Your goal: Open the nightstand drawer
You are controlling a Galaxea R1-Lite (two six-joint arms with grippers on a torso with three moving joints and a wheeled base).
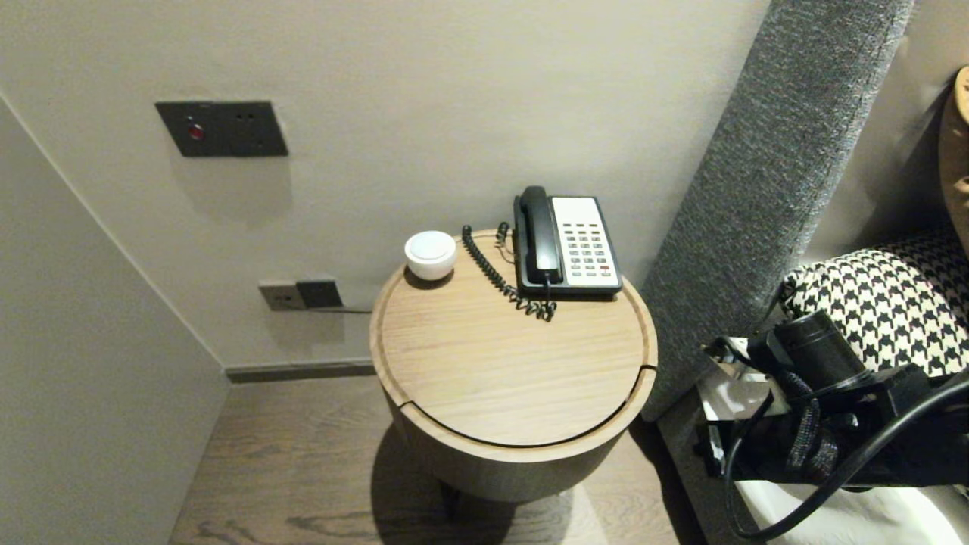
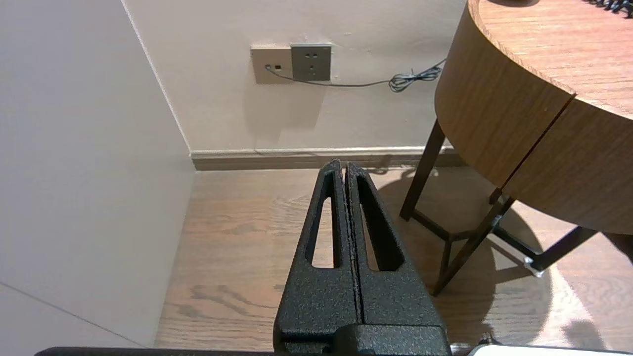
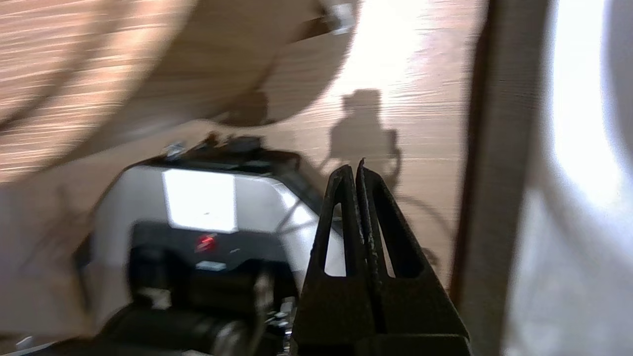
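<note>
A round wooden side table [image 1: 484, 378] stands against the wall. At its back sit a black and white desk telephone [image 1: 566, 242], with the handset on its cradle and a coiled cord [image 1: 500, 276], and a small white bowl-shaped object [image 1: 430, 254]. My right arm [image 1: 817, 409] is low at the right, beside the table and in front of the bed. Its gripper [image 3: 357, 168] is shut and empty, pointing down at the floor and my own base. My left gripper [image 2: 342, 168] hangs shut and empty over the floor, left of the table [image 2: 519, 99].
A grey upholstered headboard [image 1: 764, 174] leans right of the table, with a houndstooth cushion [image 1: 893, 303] on the bed. Wall sockets [image 1: 299, 295] with a cable sit low on the wall, a switch panel [image 1: 222, 129] higher up. A side wall closes the left.
</note>
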